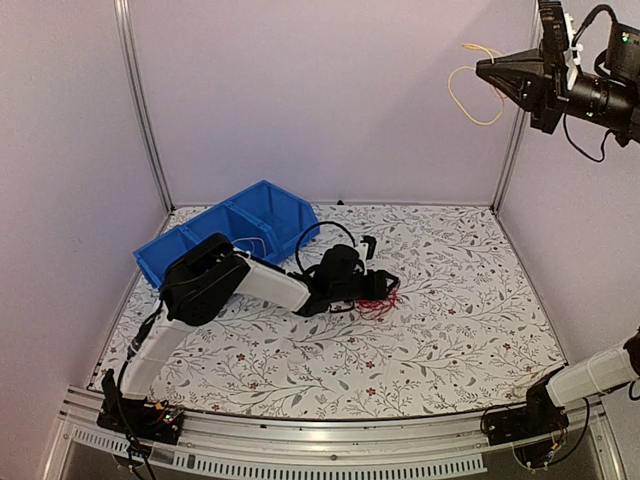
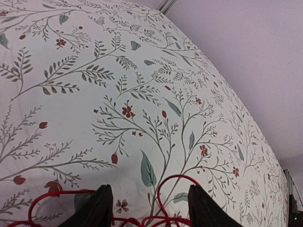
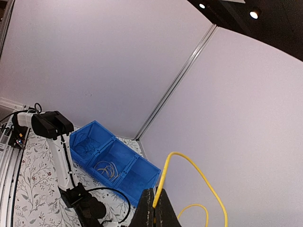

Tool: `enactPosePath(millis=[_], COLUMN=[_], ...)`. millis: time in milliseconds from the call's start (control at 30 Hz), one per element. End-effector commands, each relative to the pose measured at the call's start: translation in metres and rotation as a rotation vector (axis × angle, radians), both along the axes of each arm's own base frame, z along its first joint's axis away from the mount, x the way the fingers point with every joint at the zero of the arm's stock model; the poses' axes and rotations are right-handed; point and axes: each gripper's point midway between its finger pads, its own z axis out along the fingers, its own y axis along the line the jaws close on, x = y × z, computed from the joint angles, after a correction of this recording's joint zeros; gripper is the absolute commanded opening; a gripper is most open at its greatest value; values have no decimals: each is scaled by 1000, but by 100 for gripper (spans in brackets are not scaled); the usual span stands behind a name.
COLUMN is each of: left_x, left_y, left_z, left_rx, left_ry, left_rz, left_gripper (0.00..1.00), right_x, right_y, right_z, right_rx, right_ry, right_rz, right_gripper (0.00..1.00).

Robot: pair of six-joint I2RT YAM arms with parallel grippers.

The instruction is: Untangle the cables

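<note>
Loops of thin red cable [image 2: 173,177] lie on the floral-print table [image 2: 142,71] squarely between the left gripper's [image 2: 149,203] spread, empty fingers, running crosswise; at one o'clock overhead, the right gripper [image 1: 483,68] pinches a thin yellow cable [image 3: 173,153] aloft, well clear.

A table under a white cloth printed with grey-green leafy sprigs and small red flowers [image 1: 450,330] forms the floor of the booth. Plain, matt, pale lilac wall panels close it in: a back wall [image 1: 330,100] along the far edge, a left wall [image 1: 60,200] and a right wall [image 1: 585,270] along the sides. A slim silver metal post [image 1: 146,110] stands at the far left corner, a second silver post [image 1: 510,150] at the far right corner. A ribbed aluminium rail [image 1: 330,440] runs along the near edge. Overhead, a dark ceiling [image 3: 279,33] carries two small round lights [image 3: 254,14], both lit.
</note>
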Motion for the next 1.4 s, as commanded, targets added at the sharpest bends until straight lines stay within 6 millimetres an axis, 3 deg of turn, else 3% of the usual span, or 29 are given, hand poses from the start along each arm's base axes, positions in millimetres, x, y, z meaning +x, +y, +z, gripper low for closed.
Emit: enactPosePath(millis=[0,133,200,267,367,567,800,1000,1233,1367], left_x=[-7,-23,-31,-37,-39,-50,-81,-87,-94,-96], left_y=[4,10,21,37,60,94,89,78,65,58], left_z=[33,105,148,176,206,246,258,252,252,255], left_rx=[-81,-214,-268,-293,-289,-218,-7,167,193,181], left_ry=[-35,-160,-229,-279,-346,-469,-677,-758,-809,-818], left_rz=[-63,-139,-141,-123,-69,-56,-212,-260,-299,-326], left_gripper=[55,54,55,57,60,60,61,61,59,49], right_x=[59,68,70,72,75,80,76,65,54,51], right_y=[19,21,21,22,22,23,32,46,60,66], right_z=[-95,-139,-155,-169,-191,-236,-270,-286,-296,-302], right_rx=[-121,-161,-171,-184,-208,-272,-321,-365,-398,-420], right_ry=[247,322,351,376,412,490,598,636,678,693], right_rz=[-38,-48,-50,-51,-59,-55,6,55,105,121], right_gripper=[0,0,0,0,0,0,2,2,2,3])
